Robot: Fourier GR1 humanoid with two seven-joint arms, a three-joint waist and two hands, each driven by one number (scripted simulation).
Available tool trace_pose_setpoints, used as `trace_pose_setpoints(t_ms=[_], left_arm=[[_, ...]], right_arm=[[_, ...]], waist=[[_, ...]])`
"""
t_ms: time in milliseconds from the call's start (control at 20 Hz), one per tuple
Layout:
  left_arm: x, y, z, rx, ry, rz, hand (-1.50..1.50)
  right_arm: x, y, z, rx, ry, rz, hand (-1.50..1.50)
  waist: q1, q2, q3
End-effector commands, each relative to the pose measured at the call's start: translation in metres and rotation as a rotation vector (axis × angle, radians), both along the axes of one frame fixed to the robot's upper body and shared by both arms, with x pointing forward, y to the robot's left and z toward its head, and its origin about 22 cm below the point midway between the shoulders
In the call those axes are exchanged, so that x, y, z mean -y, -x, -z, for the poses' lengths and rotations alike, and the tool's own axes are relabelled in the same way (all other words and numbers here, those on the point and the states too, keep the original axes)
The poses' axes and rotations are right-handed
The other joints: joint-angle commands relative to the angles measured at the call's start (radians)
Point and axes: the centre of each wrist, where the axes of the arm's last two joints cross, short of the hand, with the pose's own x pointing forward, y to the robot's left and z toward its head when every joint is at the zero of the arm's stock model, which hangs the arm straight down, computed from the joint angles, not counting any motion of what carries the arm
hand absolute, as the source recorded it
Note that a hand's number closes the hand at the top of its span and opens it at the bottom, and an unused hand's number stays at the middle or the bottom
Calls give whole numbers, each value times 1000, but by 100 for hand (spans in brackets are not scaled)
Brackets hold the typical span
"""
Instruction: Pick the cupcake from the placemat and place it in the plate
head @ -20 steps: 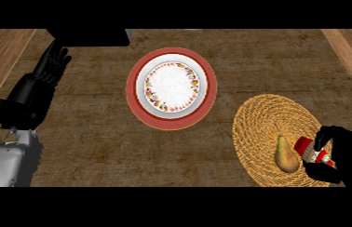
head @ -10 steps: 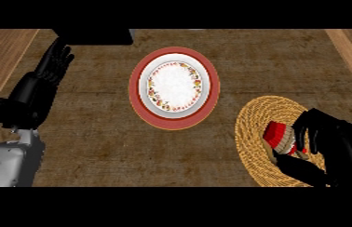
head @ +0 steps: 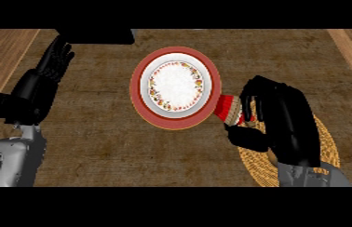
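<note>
Red-wrapped cupcake (head: 229, 109) with a tan ribbed band is now being carried just off the right rim of the round white plate with the red border and flowered inner ring (head: 176, 123). Half a second ago it was already in the right hand over the woven straw-coloured round placemat (head: 323, 142), to the right of and below the plate; it is now riding clear of that mat. Black right hand (head: 275, 114) is curling fingers and thumb round the cupcake, hiding part of it. Judgement: pick is done, transfer is under way, release over the plate is not yet made.

Plate is looking smooth and glossy, its centre plain white. Placemat is showing coarse coiled weave, mostly covered by the forearm. Counter (head: 89, 142) around the plate is reading as rough brown grain.

Black left hand (head: 51, 63) is resting well left of the plate, fingers straight and relaxed, holding nothing.
</note>
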Motion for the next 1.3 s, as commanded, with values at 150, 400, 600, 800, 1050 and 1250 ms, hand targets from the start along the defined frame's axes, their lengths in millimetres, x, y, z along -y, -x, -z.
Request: trace_pose_setpoints(t_ms=[150, 400, 600, 800, 1050, 1250], left_arm=[[6, -7, -17, -10, 10, 14, 0], [4, -1, -4, -6, -3, 24, 0], [11, 10, 1, -3, 3, 21, 0], [8, 6, -5, 23, -19, 35, 0], [18, 0, -6, -7, 14, 72, 0], [27, -7, 6, 1, 5, 87, 0]], right_arm=[[-71, -58, 4, -52, -71, -60, 150], [-93, -92, 32, -97, -71, -34, 150], [-103, -126, 38, -107, -47, 9, 150], [-100, -152, 61, -142, -3, 28, 150], [-107, -161, 74, -196, -56, 77, 150], [-104, -169, 83, -235, -113, 106, -150]], waist=[[7, 3, 1], [12, 4, 1], [24, 4, 1], [34, 9, 1], [54, 14, 1], [72, 22, 1]])
